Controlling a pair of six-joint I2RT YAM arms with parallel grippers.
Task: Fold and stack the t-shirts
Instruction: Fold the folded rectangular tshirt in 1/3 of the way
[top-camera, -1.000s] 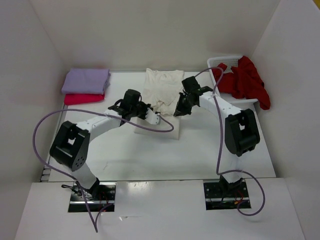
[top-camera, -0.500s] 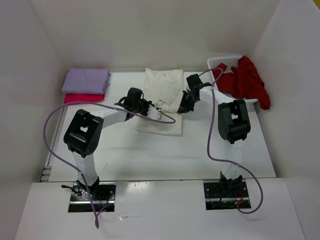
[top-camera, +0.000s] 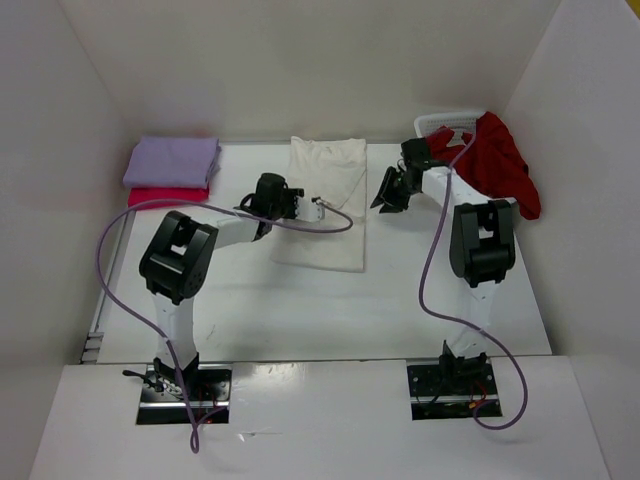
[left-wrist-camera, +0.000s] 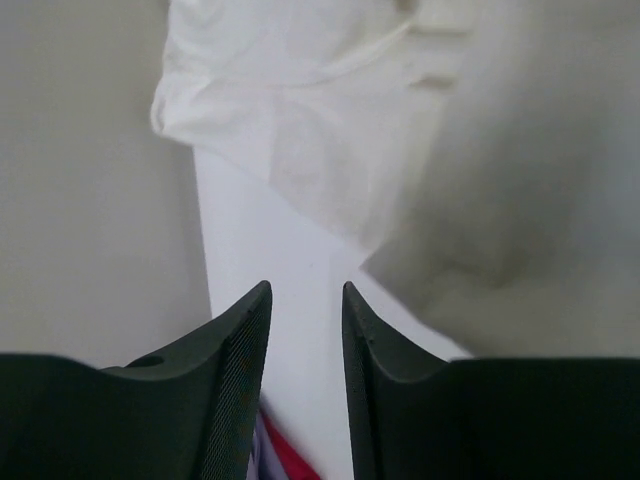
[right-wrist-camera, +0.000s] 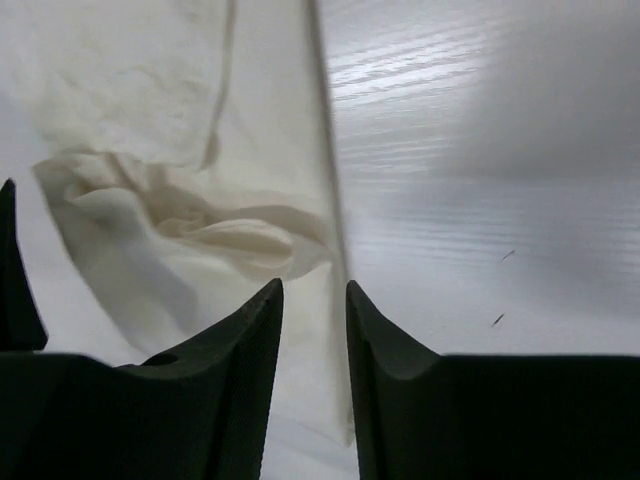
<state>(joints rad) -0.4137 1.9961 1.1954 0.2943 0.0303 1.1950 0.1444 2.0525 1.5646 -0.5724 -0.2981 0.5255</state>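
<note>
Midway across the table (top-camera: 250, 310) the cream t-shirt (top-camera: 330, 170) lies flat, its long axis running near to far. The left gripper (top-camera: 316, 206) hangs at its left edge, the right gripper (top-camera: 384, 194) just off its right edge, both with jaws apart and nothing between. Farther back, the lavender t-shirt (top-camera: 172, 158) sits folded on the pink t-shirt (top-camera: 165, 197) at left. The dark red t-shirt (top-camera: 497, 160) drapes the basket (top-camera: 437, 124) at right, nearer the right gripper.

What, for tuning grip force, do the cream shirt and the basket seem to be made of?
Cream shirt: soft, matte cloth, possibly cotton knit. It lies limp, and its edge creases and bunches in the right wrist view.
Basket: looks like rigid white plastic, with a smooth, thin, evenly curved rim. Too small to tell more.
</note>
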